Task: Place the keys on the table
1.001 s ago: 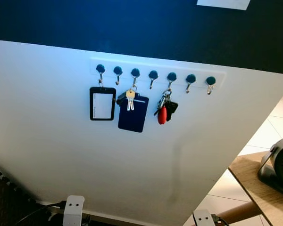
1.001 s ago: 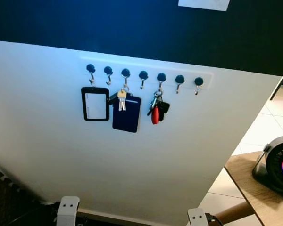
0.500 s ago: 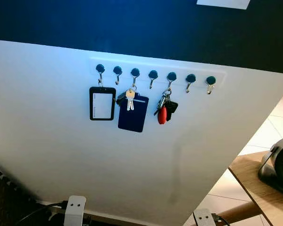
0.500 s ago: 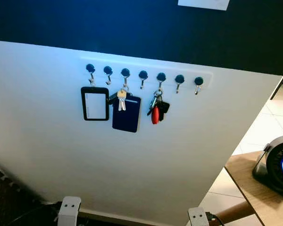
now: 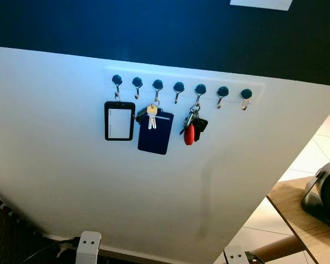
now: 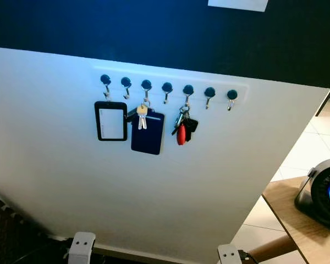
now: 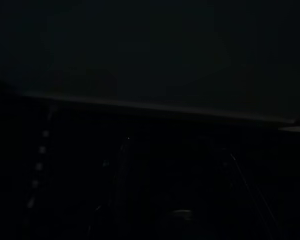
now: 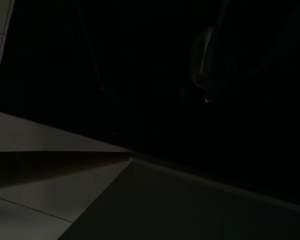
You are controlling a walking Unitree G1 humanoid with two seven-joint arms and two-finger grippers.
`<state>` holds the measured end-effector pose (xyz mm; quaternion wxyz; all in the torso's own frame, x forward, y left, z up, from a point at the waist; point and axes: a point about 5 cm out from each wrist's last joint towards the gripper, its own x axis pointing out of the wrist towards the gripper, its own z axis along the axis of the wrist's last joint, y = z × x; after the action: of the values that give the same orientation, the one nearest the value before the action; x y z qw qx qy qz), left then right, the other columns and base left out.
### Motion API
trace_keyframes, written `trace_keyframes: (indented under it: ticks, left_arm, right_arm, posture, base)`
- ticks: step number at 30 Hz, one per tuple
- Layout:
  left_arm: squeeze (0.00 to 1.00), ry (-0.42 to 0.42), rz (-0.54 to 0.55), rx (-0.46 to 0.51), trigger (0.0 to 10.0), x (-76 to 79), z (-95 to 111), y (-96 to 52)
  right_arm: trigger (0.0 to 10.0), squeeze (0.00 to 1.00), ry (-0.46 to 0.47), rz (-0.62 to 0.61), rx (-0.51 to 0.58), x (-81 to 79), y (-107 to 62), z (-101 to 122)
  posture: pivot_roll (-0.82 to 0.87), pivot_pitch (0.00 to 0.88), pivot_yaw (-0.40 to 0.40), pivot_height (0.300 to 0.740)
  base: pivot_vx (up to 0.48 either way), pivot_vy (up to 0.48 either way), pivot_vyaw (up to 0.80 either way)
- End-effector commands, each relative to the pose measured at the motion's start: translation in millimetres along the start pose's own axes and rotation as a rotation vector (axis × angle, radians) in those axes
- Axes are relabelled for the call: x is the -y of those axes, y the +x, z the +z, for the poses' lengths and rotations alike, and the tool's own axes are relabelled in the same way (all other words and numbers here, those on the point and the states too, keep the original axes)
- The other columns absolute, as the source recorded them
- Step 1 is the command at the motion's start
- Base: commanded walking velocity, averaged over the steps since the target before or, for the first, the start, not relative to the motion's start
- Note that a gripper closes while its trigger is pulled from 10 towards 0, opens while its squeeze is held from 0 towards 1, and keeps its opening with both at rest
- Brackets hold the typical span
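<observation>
On the white wall ahead of me runs a rack of hooks, and the keys I want hang from the fifth hook, bunched with a red fob so they dangle clear of the wall. A black badge holder and a blue card case with a second, smaller set of keys hang further left. Low to the right sits the wooden table, with a round black gadget on it. Both my arms hang idle in shade; I cannot tell how far either pincer is open, and I see nothing held. Judging by this, the reach has not begun.
</observation>
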<state>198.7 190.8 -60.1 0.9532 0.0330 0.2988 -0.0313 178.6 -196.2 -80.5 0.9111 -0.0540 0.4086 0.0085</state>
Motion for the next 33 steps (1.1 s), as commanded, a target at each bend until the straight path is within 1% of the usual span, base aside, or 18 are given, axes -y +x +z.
trace_keyframes:
  ticks: [1, 3, 4, 6, 7, 10, 11, 13, 15, 16, 18, 19, 21, 22, 28, 29, 31, 33]
  left_arm:
    - [0.00, 0.047, -0.001, -0.023, 10.0, 5.0, -3, 0.1]
    - [0.00, -0.027, 0.028, -0.018, 10.0, 2.0, -3, -0.1]
    - [0.00, -0.038, 0.008, -0.011, 0.0, 2.6, -3, -0.3]
    - [0.00, 0.013, 0.010, -0.016, 9.3, 2.5, -3, -0.6]
    - [0.00, -0.021, 0.011, -0.024, 10.0, 3.0, -5, -1.1]
    - [0.00, -0.072, -0.011, -0.010, 9.4, 4.1, -5, -1.9]
    - [0.00, -0.064, -0.018, -0.001, 0.0, 4.6, -5, -2.6]
    - [0.00, -0.050, -0.021, 0.009, 10.0, 5.4, -4, -2.6]
    - [0.00, -0.080, -0.049, 0.028, 10.0, 7.9, -2, -2.0]
    - [0.00, -0.112, -0.090, 0.038, 0.0, 11.7, -1, -2.1]
    - [0.00, -0.052, -0.079, 0.035, 0.0, 12.2, 0, -1.4]
    - [0.00, -0.048, -0.043, 0.018, 10.0, 9.5, -1, -0.4]
    - [0.00, -0.070, -0.034, 0.020, 10.0, 8.6, 0, 0.0]
    - [0.00, -0.094, -0.045, 0.029, 0.0, 9.7, 1, 0.2]
    - [0.00, -0.098, 0.000, 0.020, 10.0, 6.2, 0, 0.1]
    - [0.00, -0.122, -0.033, 0.031, 0.0, 8.6, -1, -1.2]
    - [0.00, -0.070, -0.022, 0.022, 0.0, 6.8, -3, -2.7]
    - [0.00, -0.091, -0.014, 0.015, 10.0, 5.8, -5, -3.4]
  right_arm:
    - [0.2, 0.00, -0.020, -0.007, -0.022, 3.1, -0.4, -2]
    - [10.0, 0.00, -0.009, -0.020, -0.029, 5.0, -0.1, -2]
    - [0.0, 0.00, 0.005, 0.010, -0.019, 4.3, -0.1, -1]
    - [0.0, 0.00, -0.021, 0.007, -0.019, 5.4, -0.1, -1]
    - [10.0, 0.00, -0.018, -0.013, -0.032, 7.5, -0.5, -3]
    - [10.0, 0.00, 0.018, -0.003, -0.024, 7.1, -1.0, -3]
    - [0.0, 0.00, 0.027, 0.017, -0.019, 6.0, -1.1, -3]
    - [10.0, 0.00, 0.012, 0.002, -0.024, 7.7, -1.3, -4]
    - [10.0, 0.00, 0.048, -0.006, -0.029, 8.0, -1.5, -5]
    - [1.1, 0.00, 0.087, 0.028, -0.013, 5.2, -1.6, -4]
    - [0.0, 0.00, 0.067, 0.052, -0.008, 2.6, -1.8, -4]
    - [8.8, 0.00, 0.025, 0.006, -0.020, 4.8, -1.9, -6]
    - [10.0, 0.00, 0.053, -0.010, -0.024, 5.3, -2.2, -7]
    - [0.0, 0.00, 0.069, 0.024, -0.018, 2.6, -2.5, -7]
    - [10.0, 0.00, 0.037, -0.001, -0.046, 4.3, -3.0, -11]
    - [0.0, 0.00, 0.053, 0.028, -0.033, 2.4, -2.8, -9]
    - [0.0, 0.00, 0.036, 0.042, -0.020, 1.7, -2.0, -6]
    - [2.7, 0.00, 0.006, 0.015, -0.020, 3.7, -1.2, -4]
  posture:
    - [0.02, 0.049, -0.069, 0.740]
    - [0.02, 0.049, -0.069, 0.740]
    - [0.02, 0.046, -0.069, 0.740]
    - [0.02, 0.046, -0.069, 0.740]
    - [0.02, 0.044, -0.068, 0.740]
    - [0.02, 0.044, -0.068, 0.740]
    - [0.02, 0.042, -0.065, 0.740]
    - [0.02, 0.045, -0.065, 0.740]
    - [0.02, 0.045, -0.064, 0.740]
    - [0.02, 0.046, -0.063, 0.740]
    - [0.02, 0.048, -0.061, 0.740]
    - [0.02, 0.050, -0.061, 0.740]
    - [0.02, 0.050, -0.064, 0.740]
    - [0.03, 0.052, -0.071, 0.740]
    - [0.04, 0.052, -0.078, 0.740]
    - [0.04, 0.052, -0.078, 0.740]
    - [0.04, 0.052, -0.073, 0.740]
    - [0.03, 0.054, -0.073, 0.740]
  base:
    - [0.000, 0.000, 0.00]
    - [0.000, 0.000, 0.00]
    - [0.000, 0.000, 0.00]
    - [0.000, 0.000, 0.00]
    - [0.000, 0.000, 0.00]
    - [0.000, 0.000, 0.00]
    - [0.000, 0.000, 0.00]
    - [0.000, 0.000, 0.00]
    - [0.000, 0.000, 0.00]
    - [0.000, 0.000, 0.00]
    - [0.000, 0.000, 0.00]
    - [0.000, 0.000, 0.00]
    - [0.000, 0.000, 0.00]
    - [0.000, 0.000, 0.00]
    - [0.000, 0.000, 0.00]
    - [0.000, 0.000, 0.00]
    - [0.000, 0.000, 0.00]
    - [0.000, 0.000, 0.00]
